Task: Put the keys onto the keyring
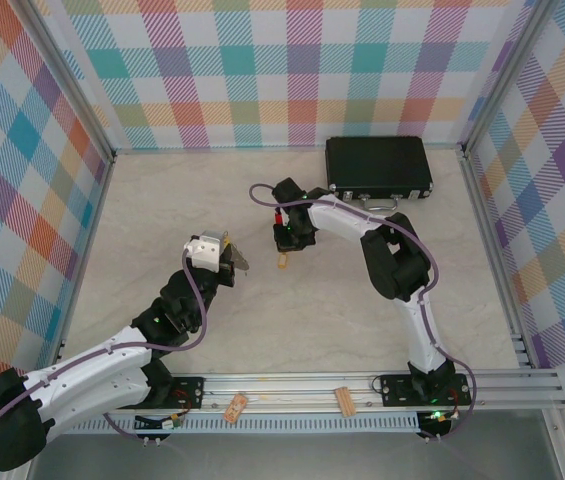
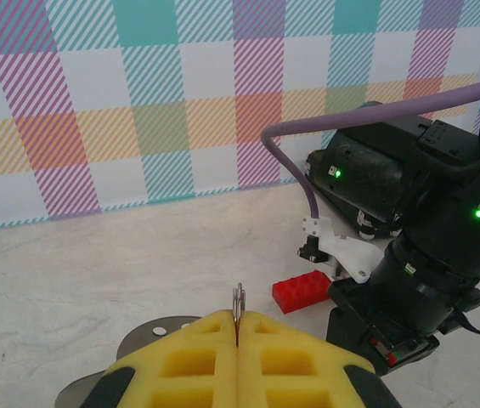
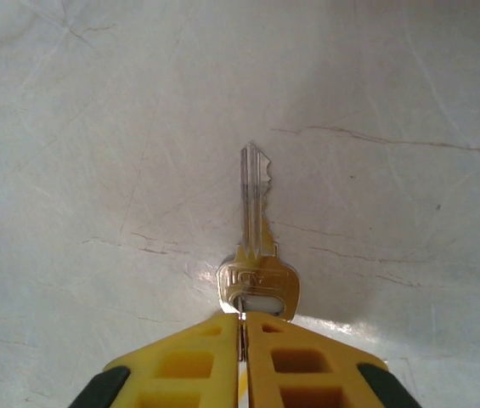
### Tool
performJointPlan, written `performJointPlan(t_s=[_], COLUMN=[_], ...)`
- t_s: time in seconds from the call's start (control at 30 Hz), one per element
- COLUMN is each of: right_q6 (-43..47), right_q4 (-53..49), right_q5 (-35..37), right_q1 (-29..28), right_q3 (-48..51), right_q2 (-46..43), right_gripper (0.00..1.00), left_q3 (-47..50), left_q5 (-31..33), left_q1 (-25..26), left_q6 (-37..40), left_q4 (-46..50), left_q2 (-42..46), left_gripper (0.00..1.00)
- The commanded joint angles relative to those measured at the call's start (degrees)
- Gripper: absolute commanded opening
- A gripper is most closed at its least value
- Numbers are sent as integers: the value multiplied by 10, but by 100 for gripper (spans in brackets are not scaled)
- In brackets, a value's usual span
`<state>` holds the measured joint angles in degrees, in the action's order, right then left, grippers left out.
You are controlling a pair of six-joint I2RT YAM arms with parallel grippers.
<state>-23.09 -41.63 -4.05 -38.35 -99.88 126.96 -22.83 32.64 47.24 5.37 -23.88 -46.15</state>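
The right gripper (image 3: 241,321) is closed, and its yellow pads (image 3: 190,364) pinch the head of the key (image 3: 256,255). The silver blade sticks straight out beyond the fingertips, above the pale marble table (image 3: 95,127). The left gripper (image 2: 238,330) is also closed. A thin edge of the grey keyring (image 2: 238,299) stands up from the seam between its pads. In the top view, the keyring (image 1: 241,263) is to the left of the key (image 1: 283,262), near it but apart. A red brick (image 2: 302,291) lies on the table close to the right gripper.
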Motion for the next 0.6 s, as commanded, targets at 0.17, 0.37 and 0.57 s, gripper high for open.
performJointPlan(t_s=[0.17, 0.37, 0.57], right_q6=[17, 69, 134], right_q4=[2, 79, 140], right_q5=[1, -22, -48], right_q1=[-2, -2, -2], right_q3=[6, 109, 206], right_q2=[-16, -122, -238], right_gripper=[0, 0, 0], left_q3=[2, 2, 3], left_q5=[-6, -3, -3], left_q1=[5, 4, 5], left_q6=[-8, -10, -12], left_q4=[-13, -15, -15], left_q2=[10, 9, 9], left_gripper=[0, 0, 0])
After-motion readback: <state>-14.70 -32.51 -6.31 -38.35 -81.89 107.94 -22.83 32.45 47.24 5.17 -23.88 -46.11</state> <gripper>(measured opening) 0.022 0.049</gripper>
